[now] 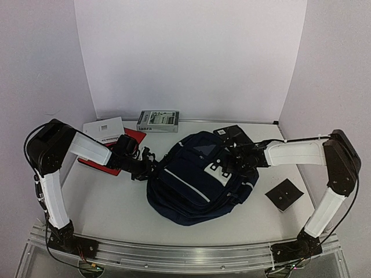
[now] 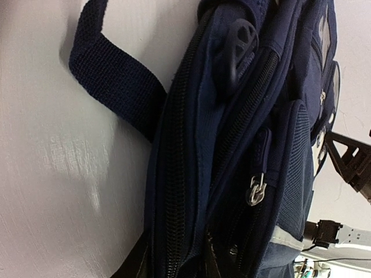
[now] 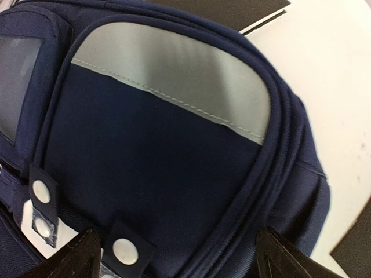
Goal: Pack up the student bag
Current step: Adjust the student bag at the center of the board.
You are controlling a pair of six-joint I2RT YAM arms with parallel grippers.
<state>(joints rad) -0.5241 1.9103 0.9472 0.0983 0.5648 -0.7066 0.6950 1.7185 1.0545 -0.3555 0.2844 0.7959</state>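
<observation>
Here, the student bag (image 1: 194, 188) lies in the middle of the counter (image 1: 104, 200), its front turned up and its light grey pocket flap (image 1: 220, 174) toward the right arm.

The left gripper (image 1: 145, 167) is at the bag's left edge, low to the counter. Its wrist view is filled with the bag's side: rows of black zip teeth, a metal zip pull (image 2: 255, 191) beside a mesh pocket, and a navy webbing strap (image 2: 113, 87) lying out on the counter. Dark slivers along the bottom of that view may be the fingers, so I cannot tell whether these jaws are apart, together or clamped on fabric.

The right gripper (image 1: 233, 157) is over the bag's upper right part. From its wrist, black fingertips (image 3: 81, 255) stand at the lower corners, the jaws wide apart with the flap between and beyond them and nothing clamped. White snap studs (image 3: 124, 250) show at the flap's edge.

By the back wall are a white booklet (image 1: 104, 127), a red folder (image 1: 130, 139) under the left arm, and a small box (image 1: 157, 120). A black flat item (image 1: 229, 132) lies just behind the bag. A black square pad (image 1: 284, 194) sits apart on the right.
</observation>
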